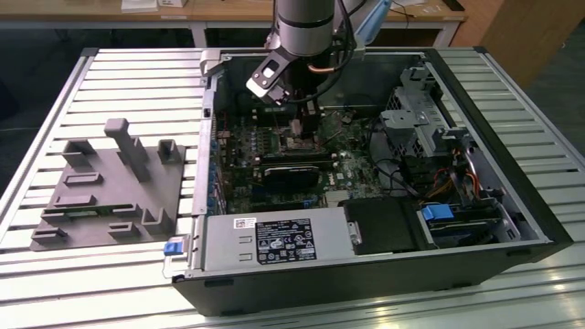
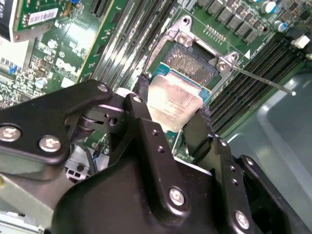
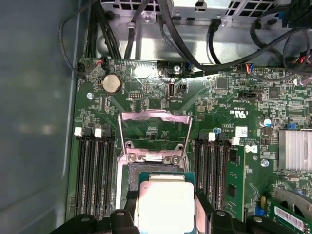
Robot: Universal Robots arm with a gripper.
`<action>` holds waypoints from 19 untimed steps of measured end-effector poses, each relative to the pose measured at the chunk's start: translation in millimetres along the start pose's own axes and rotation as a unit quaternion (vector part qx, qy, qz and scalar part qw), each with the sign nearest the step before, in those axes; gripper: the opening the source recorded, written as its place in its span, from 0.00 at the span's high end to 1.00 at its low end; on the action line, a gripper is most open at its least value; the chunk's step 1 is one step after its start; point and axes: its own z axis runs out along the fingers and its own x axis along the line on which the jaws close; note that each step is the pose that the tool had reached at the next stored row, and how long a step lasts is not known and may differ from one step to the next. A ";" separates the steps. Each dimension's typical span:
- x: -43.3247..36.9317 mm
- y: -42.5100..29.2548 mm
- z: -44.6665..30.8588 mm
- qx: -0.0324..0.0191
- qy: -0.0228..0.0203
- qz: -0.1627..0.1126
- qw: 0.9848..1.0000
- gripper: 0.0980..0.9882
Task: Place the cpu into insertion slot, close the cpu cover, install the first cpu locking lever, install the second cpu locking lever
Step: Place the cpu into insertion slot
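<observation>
My gripper (image 2: 173,103) is shut on the cpu (image 2: 169,111), a flat square chip with a dull silver face, held by two opposite edges between the black fingers (image 2: 141,92). In both wrist views the chip hangs just above the insertion slot (image 2: 191,64), overlapping its near edge, with the slot's dark golden centre showing beyond it. The cpu (image 3: 165,204) sits below the cpu cover (image 3: 155,116), a silvery frame that stands flipped open past the slot (image 3: 130,171). A thin metal locking lever (image 2: 263,80) sticks out free beside the slot. In the exterior view the gripper (image 1: 297,133) reaches down into the open computer case.
Black memory slots (image 3: 92,170) flank the socket on both sides. A black card (image 1: 292,175), the power supply (image 1: 274,241), a drive cage (image 1: 420,116) and loose cables (image 1: 402,178) crowd the case. A grey fixture (image 1: 109,185) lies on the slatted table at the exterior view's left.
</observation>
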 end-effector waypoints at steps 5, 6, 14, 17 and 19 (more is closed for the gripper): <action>2.4 -1.3 6.9 0.000 0.000 -0.002 1.000 0.51; 3.5 -1.4 7.5 0.000 0.000 -0.002 1.000 0.51; 6.2 -2.1 14.5 0.000 -0.001 -0.002 1.000 0.51; 7.7 -2.9 18.9 0.000 -0.001 -0.002 1.000 0.51; 9.2 -4.6 22.4 0.000 -0.001 -0.002 1.000 0.51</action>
